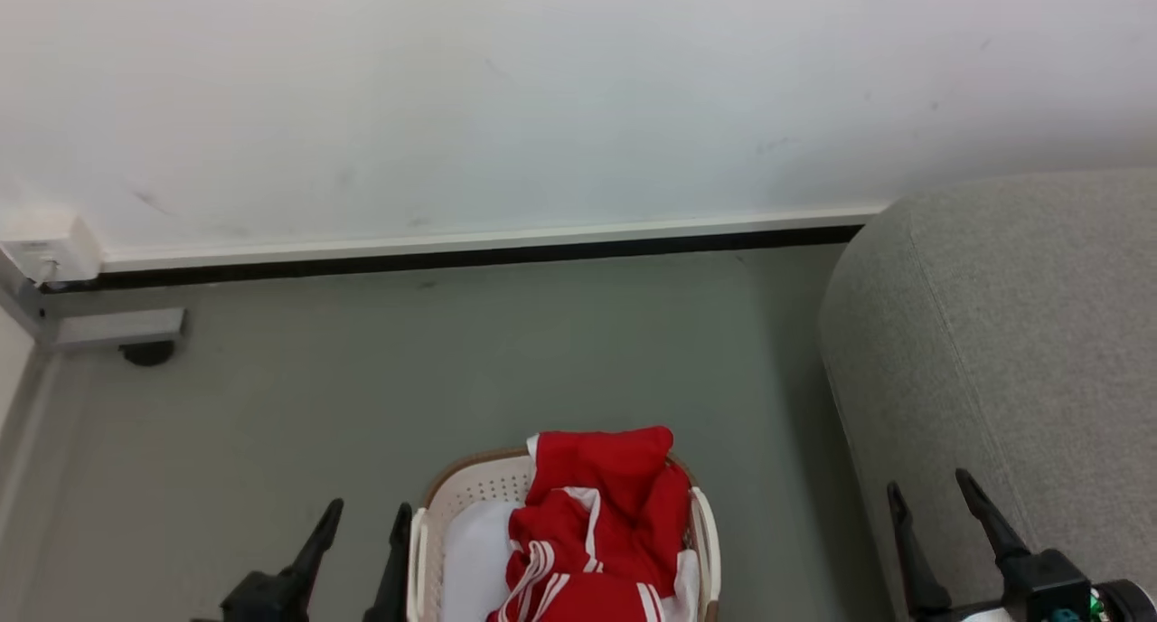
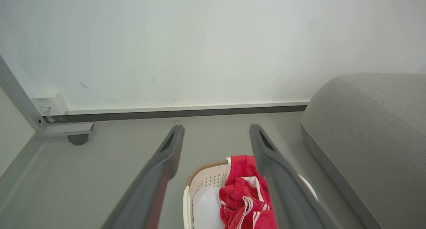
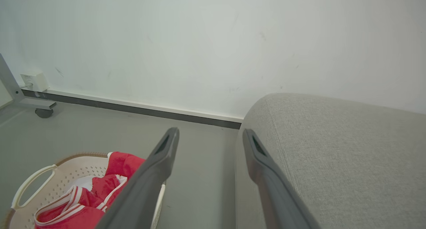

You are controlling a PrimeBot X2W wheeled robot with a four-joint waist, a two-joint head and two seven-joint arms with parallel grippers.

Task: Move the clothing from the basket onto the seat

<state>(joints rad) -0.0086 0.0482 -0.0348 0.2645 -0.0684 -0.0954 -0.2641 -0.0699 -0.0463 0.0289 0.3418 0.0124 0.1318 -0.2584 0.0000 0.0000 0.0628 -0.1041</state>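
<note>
on the floor (image 1: 362,378), out from the foot of the wall and to the left of the seat (image 1: 1012,351), stands the basket (image 1: 479,482); the clothing (image 1: 601,504) lies heaped in its right half, a far fold draped over the far rim, the white pad (image 1: 475,550) bare on the left; the garments look light, soft and limp, likely to sag, trail and catch on the rim, so a pinch on the raised crumpled bunch mid-heap seems better than one on a flat striped edge; the left gripper (image 1: 369,509) hovers just beside the basket's left wall, fingers apart and empty; the right gripper (image 1: 928,482) hangs before the seat's side, fingers likewise apart and empty; no brand or writing reads on the fabric, only white stripes; a small white box (image 2: 48,104) at the wall bears a label too small to read.
</note>
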